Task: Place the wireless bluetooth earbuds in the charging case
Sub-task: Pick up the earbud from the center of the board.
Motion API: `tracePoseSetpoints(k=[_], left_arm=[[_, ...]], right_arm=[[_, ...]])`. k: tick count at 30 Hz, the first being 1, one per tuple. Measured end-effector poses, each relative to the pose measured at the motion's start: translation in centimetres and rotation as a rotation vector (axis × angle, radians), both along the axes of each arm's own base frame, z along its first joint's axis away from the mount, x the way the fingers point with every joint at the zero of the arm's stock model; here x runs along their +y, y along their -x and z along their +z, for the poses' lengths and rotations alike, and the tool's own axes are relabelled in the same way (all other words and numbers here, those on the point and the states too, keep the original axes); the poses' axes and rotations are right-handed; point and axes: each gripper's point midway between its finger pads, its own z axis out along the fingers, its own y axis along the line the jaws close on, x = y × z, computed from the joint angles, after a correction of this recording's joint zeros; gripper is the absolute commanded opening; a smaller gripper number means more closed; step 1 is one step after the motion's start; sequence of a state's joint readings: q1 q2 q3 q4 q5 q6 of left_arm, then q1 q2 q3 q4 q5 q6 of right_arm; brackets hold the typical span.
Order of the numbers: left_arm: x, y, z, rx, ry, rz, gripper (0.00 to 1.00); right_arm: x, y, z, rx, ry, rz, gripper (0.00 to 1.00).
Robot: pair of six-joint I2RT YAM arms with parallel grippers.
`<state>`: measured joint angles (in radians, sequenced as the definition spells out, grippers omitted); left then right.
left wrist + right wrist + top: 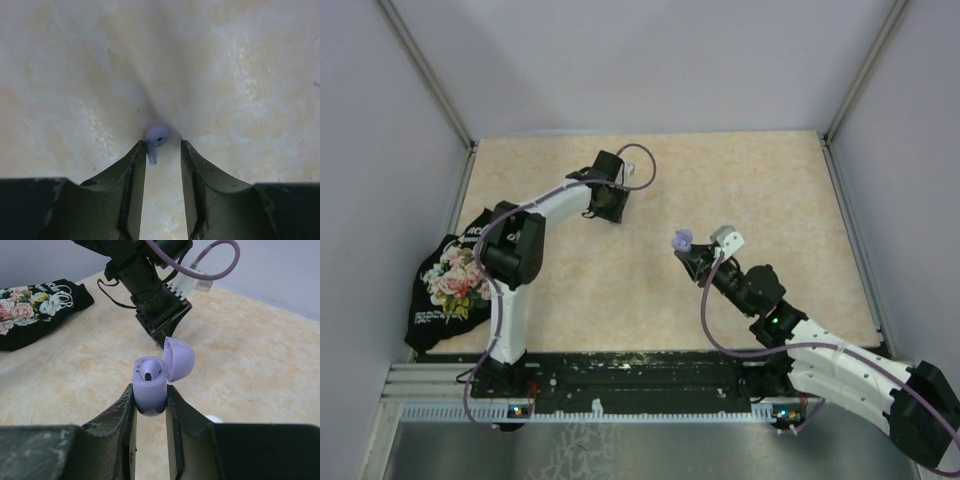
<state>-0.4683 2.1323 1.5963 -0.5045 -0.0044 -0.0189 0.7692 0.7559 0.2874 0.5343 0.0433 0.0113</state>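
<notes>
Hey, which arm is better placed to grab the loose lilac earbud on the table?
Left. The left gripper is open with the earbud right at its fingertips; the right gripper is shut on the open charging case, so it's occupied.

Open desk (620,285) ran wide down the middle; the floral bag (445,280) crowded the left edge, and the lilac case (682,240) blocked passage centre-right.

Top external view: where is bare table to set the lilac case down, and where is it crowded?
Bare: the far-right stretch of the table, between the right gripper holding the lilac case and the right wall, and the near middle between the arms. Crowded: the left edge under the floral bag, and around the left gripper, open at a lilac earbud.
</notes>
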Motion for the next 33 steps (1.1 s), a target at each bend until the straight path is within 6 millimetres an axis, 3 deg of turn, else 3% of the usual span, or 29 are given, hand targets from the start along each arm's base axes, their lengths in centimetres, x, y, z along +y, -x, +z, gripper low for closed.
tracePoseSetpoints(k=[4,7,22,26,33], left_arm=[[-0.1,-2.3,0.1,-0.034,-0.009,0.009,0.39],[0.0,-2.9,0.1,-0.040,-0.018,0.013,0.37],[-0.2,-2.0,-0.1,-0.021,-0.053,-0.011,0.26],[0.0,-0.3,-0.2,-0.004,-0.056,-0.023,0.25],[0.5,5.6,-0.3,0.074,-0.072,-0.058,0.26]], right_arm=[[0.0,0.0,0.0,0.000,0.001,-0.001,0.00],[0.0,0.0,0.0,0.000,0.001,-0.003,0.00],[0.1,-0.3,-0.9,0.016,0.026,-0.005,0.00],[0.1,-0.3,-0.9,0.015,0.027,-0.005,0.00],[0.0,-0.2,-0.5,0.006,0.018,-0.005,0.00]])
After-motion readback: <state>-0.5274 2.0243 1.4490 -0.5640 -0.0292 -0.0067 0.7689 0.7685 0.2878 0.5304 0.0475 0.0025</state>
